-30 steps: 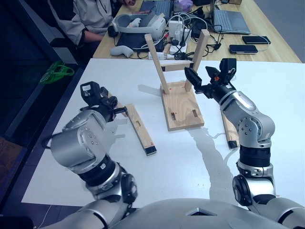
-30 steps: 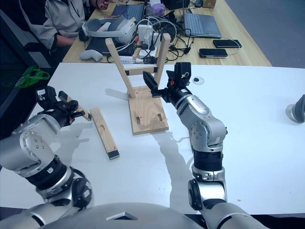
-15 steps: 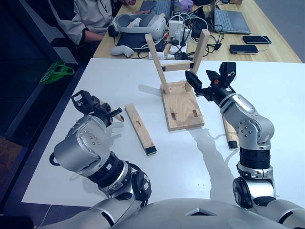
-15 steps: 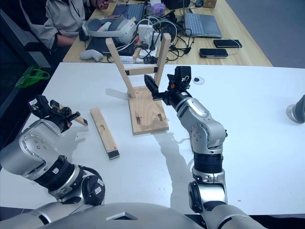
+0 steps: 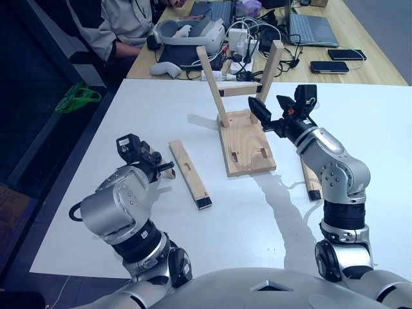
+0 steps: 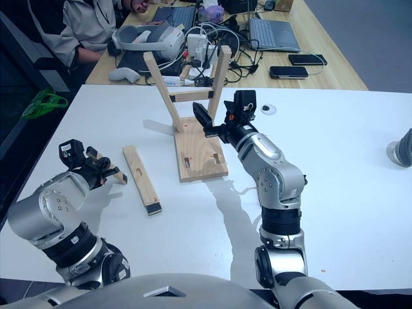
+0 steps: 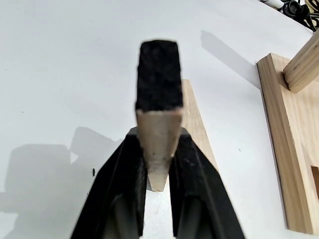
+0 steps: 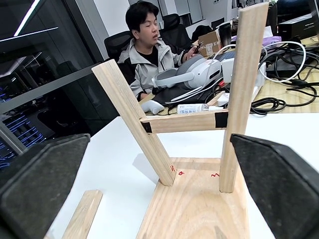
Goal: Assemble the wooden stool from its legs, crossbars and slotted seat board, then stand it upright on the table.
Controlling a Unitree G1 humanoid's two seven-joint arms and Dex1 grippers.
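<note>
- White table (image 5: 161, 103) up front.
- Wooden desk (image 5: 367, 45) right behind it, cluttered: laptop (image 5: 312, 29), phones (image 5: 328, 65), headset (image 5: 190, 30), cable tangle (image 5: 248, 35).
- Dark floor (image 5: 32, 148) to the left, green item (image 5: 77, 98) lying on it.

Headset (image 5: 190, 29), laptop (image 5: 310, 28), phone (image 5: 327, 65), cables (image 5: 252, 40) on wooden desk (image 5: 370, 72).

loose leg (image 5: 309, 181) half behind right arm (image 5: 335, 161), seat board (image 7: 291, 159) cropped at edge, base of held crossbar (image 7: 157, 84) hidden in left claw (image 7: 157, 142)
</note>
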